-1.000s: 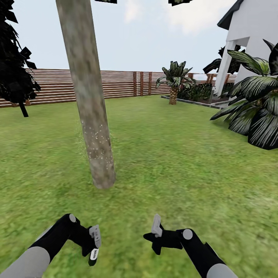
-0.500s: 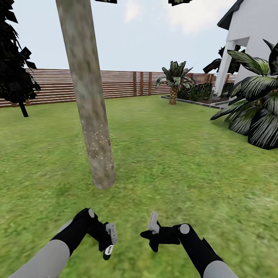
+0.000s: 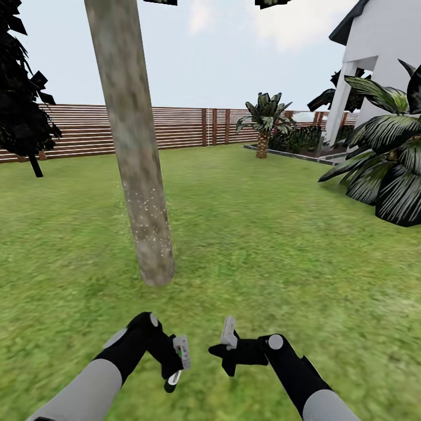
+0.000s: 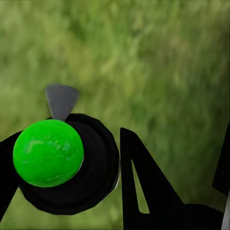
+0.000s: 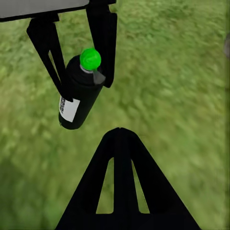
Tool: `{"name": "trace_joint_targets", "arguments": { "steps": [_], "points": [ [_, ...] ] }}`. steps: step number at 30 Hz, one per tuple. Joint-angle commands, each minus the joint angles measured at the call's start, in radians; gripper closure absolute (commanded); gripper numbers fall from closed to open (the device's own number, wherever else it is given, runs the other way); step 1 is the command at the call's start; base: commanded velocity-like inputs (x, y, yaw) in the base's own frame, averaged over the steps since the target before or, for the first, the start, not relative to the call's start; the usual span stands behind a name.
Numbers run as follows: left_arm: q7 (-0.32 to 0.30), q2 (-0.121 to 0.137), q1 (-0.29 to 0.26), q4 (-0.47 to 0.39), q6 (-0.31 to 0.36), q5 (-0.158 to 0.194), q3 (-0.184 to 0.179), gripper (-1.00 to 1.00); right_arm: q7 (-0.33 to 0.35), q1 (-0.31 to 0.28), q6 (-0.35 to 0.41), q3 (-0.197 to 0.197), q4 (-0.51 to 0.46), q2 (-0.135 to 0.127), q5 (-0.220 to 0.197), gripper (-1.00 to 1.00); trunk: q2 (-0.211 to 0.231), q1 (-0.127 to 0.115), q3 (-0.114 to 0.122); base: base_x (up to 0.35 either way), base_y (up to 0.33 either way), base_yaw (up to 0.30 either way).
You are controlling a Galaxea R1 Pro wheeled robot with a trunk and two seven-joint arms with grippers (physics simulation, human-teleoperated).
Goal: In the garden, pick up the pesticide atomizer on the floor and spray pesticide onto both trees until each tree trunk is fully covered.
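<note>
White specks dotted only the lower stretch of the thick mottled grey-brown tree trunk (image 3: 138, 169) standing ahead on the blurry green lawn (image 3: 263, 234). The left gripper (image 3: 177, 363) held its jaws clamped on the small blackish spray bottle with a bright green cap (image 5: 81, 91), low over the grass. The right gripper (image 3: 225, 346), jaws closed, carried nothing. Good coverage probably meant raising the nozzle toward the bare bark and sweeping slowly upward.
</note>
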Motion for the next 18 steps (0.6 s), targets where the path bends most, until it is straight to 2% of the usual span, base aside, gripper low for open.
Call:
{"name": "trace_joint_targets", "arguments": {
  "steps": [1, 8, 12, 15, 18],
  "points": [
    [0.0, -0.003, 0.0, 0.0, 0.001, -0.001, 0.0, 1.0, -0.001, -0.001, 0.0, 0.0, 0.0, 0.0, 0.0, 1.0, 0.0, 0.0, 0.0, 0.0, 0.0, 0.0],
    [0.004, -0.032, -0.024, 0.001, 0.004, -0.003, 0.0, 1.0, 0.0, -0.009, 0.0, 0.0, -0.002, 0.0, -0.001, 1.0, 0.0, 0.0, 0.0, 0.0, 0.0, 0.0],
    [0.005, -0.034, -0.027, 0.002, 0.004, -0.002, 0.0, 1.0, 0.0, -0.016, 0.021, 0.0, -0.002, 0.001, -0.001, 1.0, 0.0, 0.0, 0.0, 0.0, 0.0, 0.0],
    [0.004, -0.034, -0.027, 0.003, 0.003, -0.002, 0.002, 1.0, 0.0, -0.022, 0.032, 0.0, -0.002, 0.016, -0.002, 1.0, 0.0, 0.0, 0.0, 0.0, 0.0, 0.0],
    [0.003, -0.033, -0.027, 0.003, 0.002, -0.002, 0.002, 1.0, 0.0, -0.025, 0.034, 0.0, -0.003, 0.019, -0.002, 1.0, 0.0, 0.0, 0.0, 0.0, 0.0, 0.0]
  ]
}}
